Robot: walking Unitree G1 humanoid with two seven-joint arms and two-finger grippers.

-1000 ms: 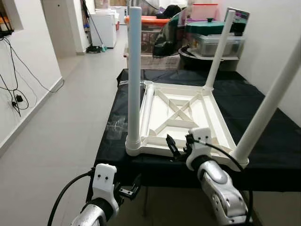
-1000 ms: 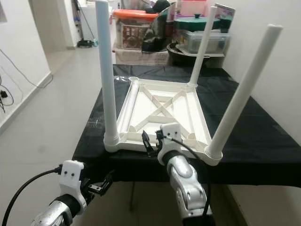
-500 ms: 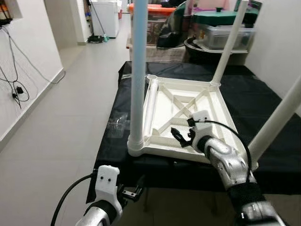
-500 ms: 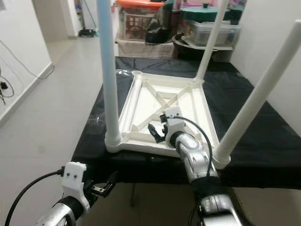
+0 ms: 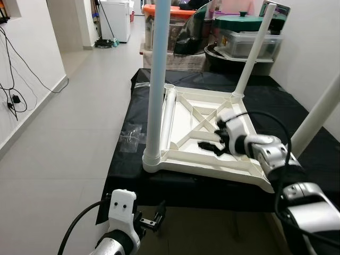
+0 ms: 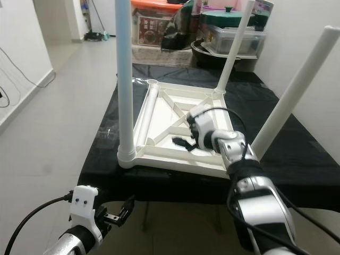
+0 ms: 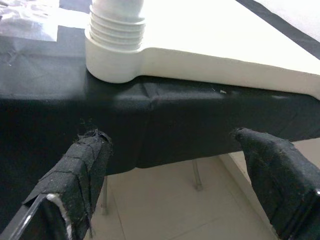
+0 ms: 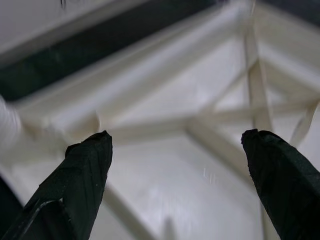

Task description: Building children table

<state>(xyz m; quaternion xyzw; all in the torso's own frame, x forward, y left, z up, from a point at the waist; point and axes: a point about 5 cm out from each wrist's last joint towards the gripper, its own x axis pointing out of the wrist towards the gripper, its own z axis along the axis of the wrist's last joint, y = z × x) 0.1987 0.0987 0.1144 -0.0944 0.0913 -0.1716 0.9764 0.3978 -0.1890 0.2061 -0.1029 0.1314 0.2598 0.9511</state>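
Note:
A white children's table (image 5: 204, 164) lies upside down on a black-covered table (image 5: 265, 101). Three white legs stand upright in its corners: near left (image 5: 155, 85), far right (image 5: 251, 50) and near right (image 5: 317, 118). A fourth leg (image 5: 169, 121) lies flat inside the frame along its left side. My right gripper (image 5: 210, 145) hovers open over the ribbed underside near the cross braces (image 8: 220, 120), with nothing between its fingers. My left gripper (image 5: 154, 220) hangs open in front of the table's front edge, facing the near left leg socket (image 7: 116, 47).
A clear plastic bag (image 5: 130, 140) lies on the black cloth left of the frame. Storage boxes and a green-lidded pot (image 5: 245, 22) crowd the back. A wall runs along the right. Open tiled floor (image 5: 69, 138) stretches to the left, with cables (image 5: 13, 95) on the left wall.
My right gripper has reached forward from the frame's near edge to over the middle of the underside. The camera has shifted a little. The left gripper stays low.

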